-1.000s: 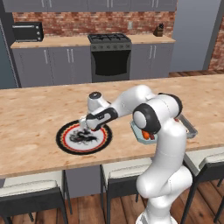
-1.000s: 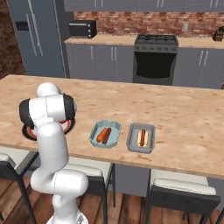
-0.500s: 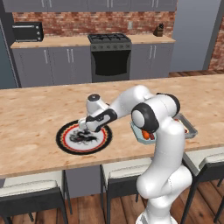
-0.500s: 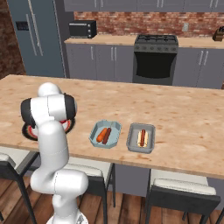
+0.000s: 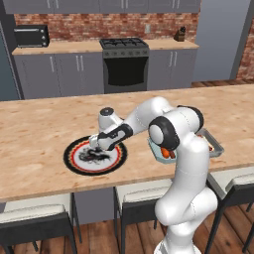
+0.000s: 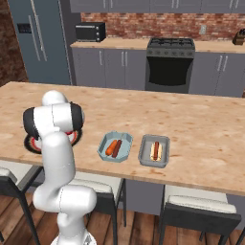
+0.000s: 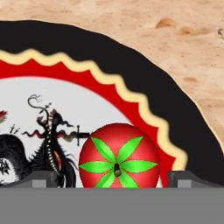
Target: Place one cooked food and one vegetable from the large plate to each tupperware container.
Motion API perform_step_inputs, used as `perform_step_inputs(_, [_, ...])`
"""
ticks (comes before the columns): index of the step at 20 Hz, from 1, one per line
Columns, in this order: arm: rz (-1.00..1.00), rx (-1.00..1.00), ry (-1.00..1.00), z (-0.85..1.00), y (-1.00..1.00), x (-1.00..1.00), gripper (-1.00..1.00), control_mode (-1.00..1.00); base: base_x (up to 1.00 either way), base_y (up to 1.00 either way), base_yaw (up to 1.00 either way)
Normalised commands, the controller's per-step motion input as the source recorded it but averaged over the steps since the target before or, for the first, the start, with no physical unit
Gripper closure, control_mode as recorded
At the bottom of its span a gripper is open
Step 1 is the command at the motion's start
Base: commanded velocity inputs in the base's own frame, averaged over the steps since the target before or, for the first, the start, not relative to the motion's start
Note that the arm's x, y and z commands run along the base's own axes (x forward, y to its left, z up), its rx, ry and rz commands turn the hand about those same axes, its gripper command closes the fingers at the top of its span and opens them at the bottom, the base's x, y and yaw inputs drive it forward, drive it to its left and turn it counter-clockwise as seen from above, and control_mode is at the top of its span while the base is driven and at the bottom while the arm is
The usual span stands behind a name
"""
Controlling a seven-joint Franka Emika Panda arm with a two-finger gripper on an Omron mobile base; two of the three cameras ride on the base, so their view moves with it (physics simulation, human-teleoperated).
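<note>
The large plate (image 5: pixel 74 161) lies on the wooden counter, with a black rim, a red ring and an inked white centre. A red tomato (image 7: pixel 119 156) with a green star top sits near the plate's (image 7: pixel 131 61) rim. My gripper (image 5: pixel 96 144) hangs low over the plate and is open, with one fingertip on each side of the tomato in the hand view (image 7: pixel 116 179). Two tupperware containers stand to the right: one (image 6: pixel 102 150) holds an orange and a reddish piece, the other (image 6: pixel 143 154) a hot dog. In the right base view my arm hides most of the plate (image 6: pixel 31 144).
Stools stand along the counter's near edge (image 5: pixel 30 218). A stove (image 5: pixel 125 62) and grey cabinets line the back wall, well apart from the counter. In the left base view the arm covers part of both containers; some of the food shows.
The hand has sunk a little lower and slightly left over the plate. The jaws stay wide apart. The containers and their food have not moved.
</note>
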Motion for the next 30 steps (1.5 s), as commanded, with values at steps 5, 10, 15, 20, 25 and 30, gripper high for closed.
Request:
perform_step_inputs(5, [0.00,0.00,0.00,0.00,0.00,0.00,1.00,-1.00,0.00,0.00,0.00])
perform_step_inputs(10, [0.00,0.00,0.00,0.00,0.00,0.01,1.00,-1.00,0.00,0.00,0.00])
perform_step_inputs(15, [-0.01,0.00,0.00,0.00,-0.01,0.00,1.00,-1.00,0.00,0.00,0.00])
perform_step_inputs(20, [-0.08,-0.04,0.00,0.22,-0.38,-0.12,1.00,-1.00,0.00,0.00,0.00])
perform_step_inputs(25, [-0.06,-0.07,0.00,0.68,-0.75,-0.25,1.00,-1.00,0.00,0.00,0.00])
perform_step_inputs(30, [-0.06,-0.01,0.00,0.90,-0.84,-0.45,1.00,-1.00,0.00,0.00,0.00])
